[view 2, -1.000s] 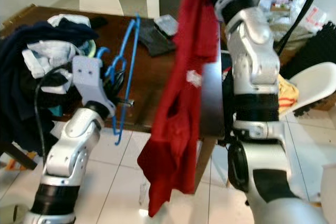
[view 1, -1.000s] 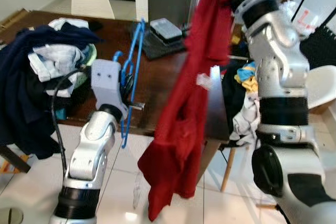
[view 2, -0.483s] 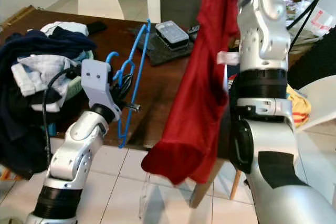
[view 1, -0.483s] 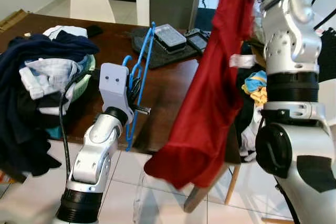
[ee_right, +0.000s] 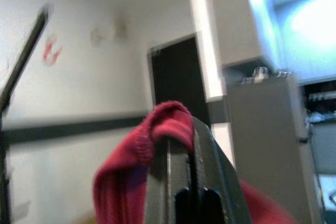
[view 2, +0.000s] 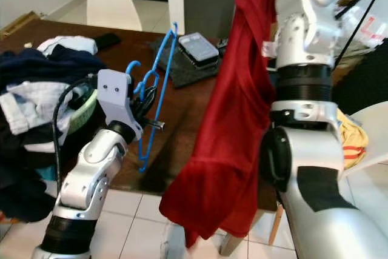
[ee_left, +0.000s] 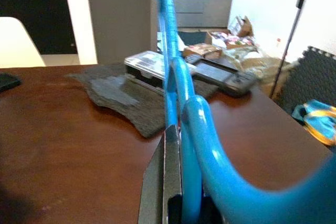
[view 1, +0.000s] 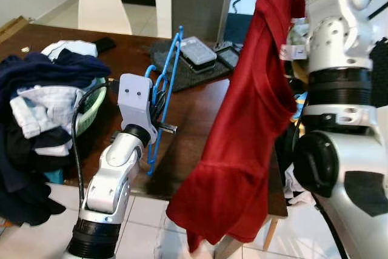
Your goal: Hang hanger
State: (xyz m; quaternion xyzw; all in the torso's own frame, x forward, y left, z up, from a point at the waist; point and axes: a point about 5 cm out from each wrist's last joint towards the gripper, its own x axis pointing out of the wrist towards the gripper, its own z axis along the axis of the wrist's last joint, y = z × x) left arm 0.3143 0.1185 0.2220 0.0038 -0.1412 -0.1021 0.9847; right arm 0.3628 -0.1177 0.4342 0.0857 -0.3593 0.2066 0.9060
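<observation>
At centre-left, the left gripper (ee_left: 176,203) clamps the blue hanger (view 1: 168,83); the right gripper (ee_right: 191,182) pinches the red shirt (view 1: 248,131), upper right; a green basket (view 1: 97,98) holds clothes (view 1: 42,89).

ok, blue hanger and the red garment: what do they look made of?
Blue hanger: looks like moulded plastic, smooth and glossy, going by the highlights along its rounded bar in the left wrist view; coated wire can't be ruled out. Red garment: soft knit fabric, matte, draping in loose folds, with a ribbed hem edge pinched between the right gripper's fingers.
</observation>
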